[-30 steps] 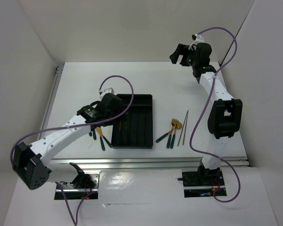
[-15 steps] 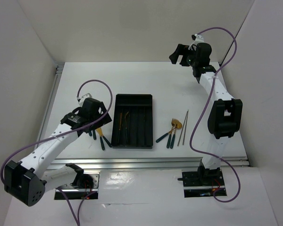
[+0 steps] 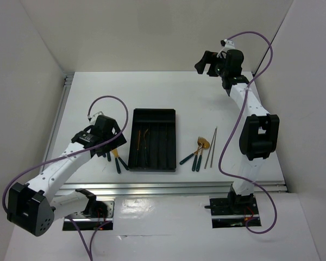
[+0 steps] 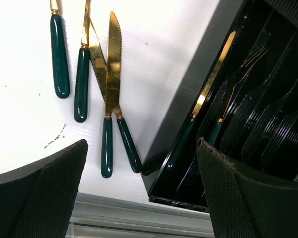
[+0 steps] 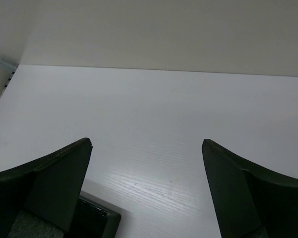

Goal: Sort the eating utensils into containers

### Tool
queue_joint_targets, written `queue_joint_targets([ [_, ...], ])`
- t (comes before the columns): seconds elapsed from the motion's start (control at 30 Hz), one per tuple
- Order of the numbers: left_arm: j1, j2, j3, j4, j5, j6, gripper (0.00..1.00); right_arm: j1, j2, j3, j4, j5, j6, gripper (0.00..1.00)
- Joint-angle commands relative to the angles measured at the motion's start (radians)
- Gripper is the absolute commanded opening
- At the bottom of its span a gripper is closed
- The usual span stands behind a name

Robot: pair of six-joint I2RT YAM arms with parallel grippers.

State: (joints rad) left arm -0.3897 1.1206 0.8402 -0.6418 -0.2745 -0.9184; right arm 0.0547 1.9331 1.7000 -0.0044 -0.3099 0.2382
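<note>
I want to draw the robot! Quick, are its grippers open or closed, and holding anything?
Left gripper: open, holding nothing.
Right gripper: open, holding nothing.

Top view: bright, even, diffuse light from overhead. White worktop (image 3: 195,103) and walls (image 3: 152,32) are close to washed out. Shadows faint, soft-edged. Glossy panel (image 3: 163,209) past the worktop's near edge throws back patchy white glare.

Left wrist view: worktop blown white toward the top. Knives (image 4: 113,59) sharp, gold blades glinting, thin soft shadows alongside. Tray (image 4: 191,101) interior murky, only streaky highlights on its ribs. Left tool (image 4: 141,145): fingers (image 4: 35,198) dark, out of focus.

Right wrist view: dimmer, grey, smooth falloff. Right tool (image 5: 146,144): fingers (image 5: 44,193) shadowed, soft-edged.
</note>
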Motion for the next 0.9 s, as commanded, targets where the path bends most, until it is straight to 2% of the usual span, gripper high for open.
queue_joint_targets([
  [0.0,0.015,-0.01,-0.004,0.025,0.011,0.013,0.95,-0.006,-0.034,0.039,0.024,-0.012,0.001,1.0],
  [0.87,0.063,0.019,-0.047,0.059,0.04,0.023,0.91,-0.006,-0.034,0.039,0.024,-0.012,0.001,1.0],
])
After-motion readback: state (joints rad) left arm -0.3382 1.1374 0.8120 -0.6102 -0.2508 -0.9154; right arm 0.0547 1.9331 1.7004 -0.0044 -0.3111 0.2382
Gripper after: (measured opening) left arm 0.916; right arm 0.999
